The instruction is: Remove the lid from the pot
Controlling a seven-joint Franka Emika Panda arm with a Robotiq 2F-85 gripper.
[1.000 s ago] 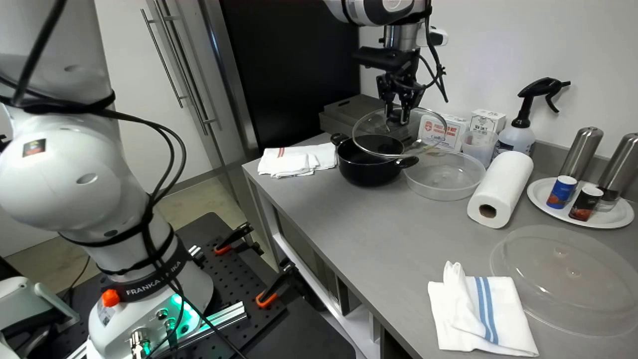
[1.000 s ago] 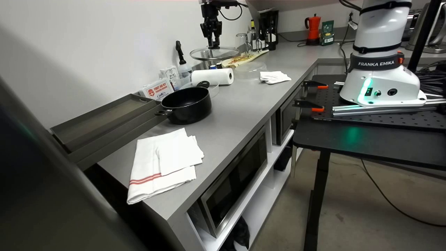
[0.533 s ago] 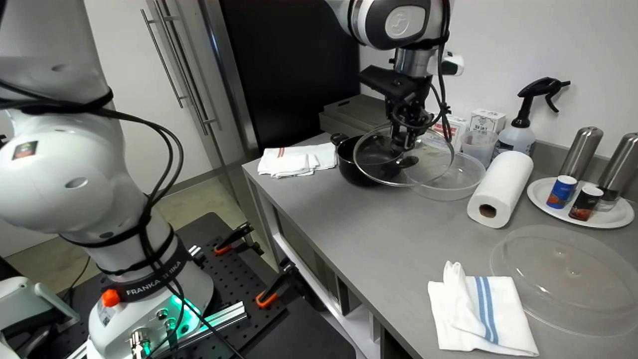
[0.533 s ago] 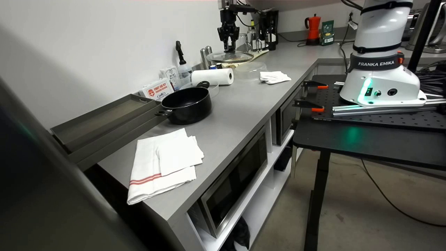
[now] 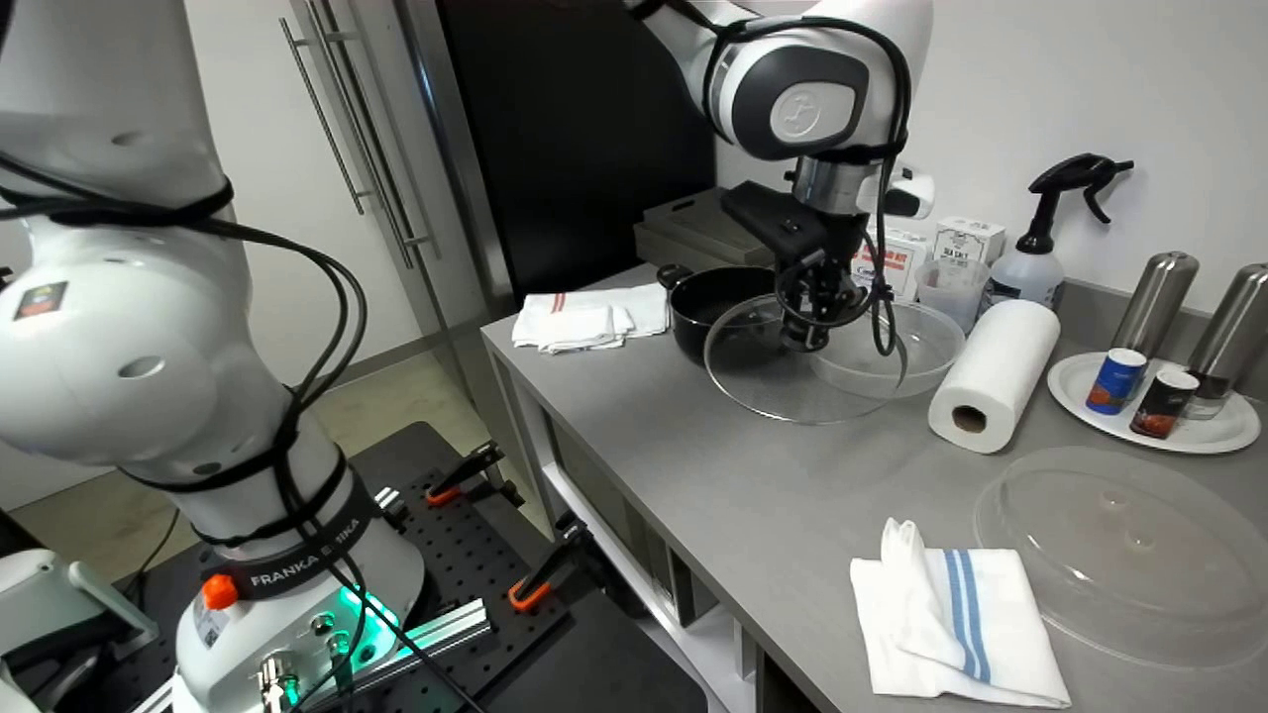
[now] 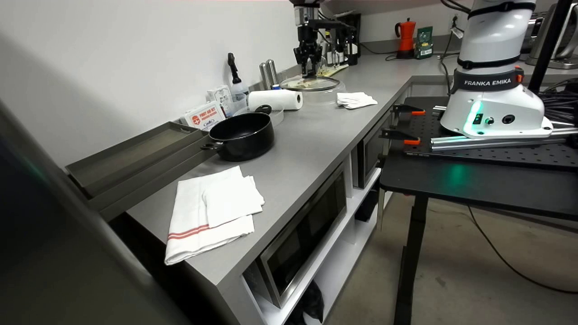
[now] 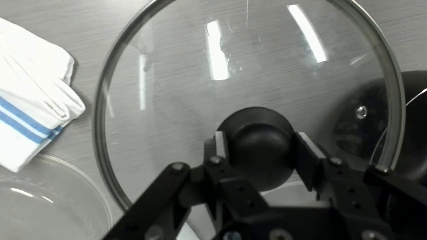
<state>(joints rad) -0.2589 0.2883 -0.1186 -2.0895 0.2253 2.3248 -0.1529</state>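
The black pot point(image 5: 696, 315) stands uncovered on the counter; it also shows in an exterior view point(image 6: 244, 142) and at the right edge of the wrist view point(image 7: 415, 140). The round glass lid point(image 5: 758, 386) is off the pot, roughly level, and also shows in an exterior view point(image 6: 323, 85) and the wrist view point(image 7: 186, 80). My gripper point(image 5: 804, 339) points down, with its fingers on both sides of the lid's black knob point(image 7: 262, 150). It holds the lid beside the pot, seemingly above the counter; the exact height is hard to tell.
A clear round dish point(image 5: 936, 342) and a paper towel roll point(image 5: 1001, 361) are close by. A white towel point(image 5: 584, 319) lies left of the pot. A blue-striped towel point(image 5: 951, 624) and a large clear cover point(image 5: 1129, 594) lie near the front. The counter's edge point(image 6: 325, 174) is close.
My gripper has carried the lid down and away from over the pot, toward the nearer counter and the striped towel. The pot has not moved; the grip on the knob looks kept.
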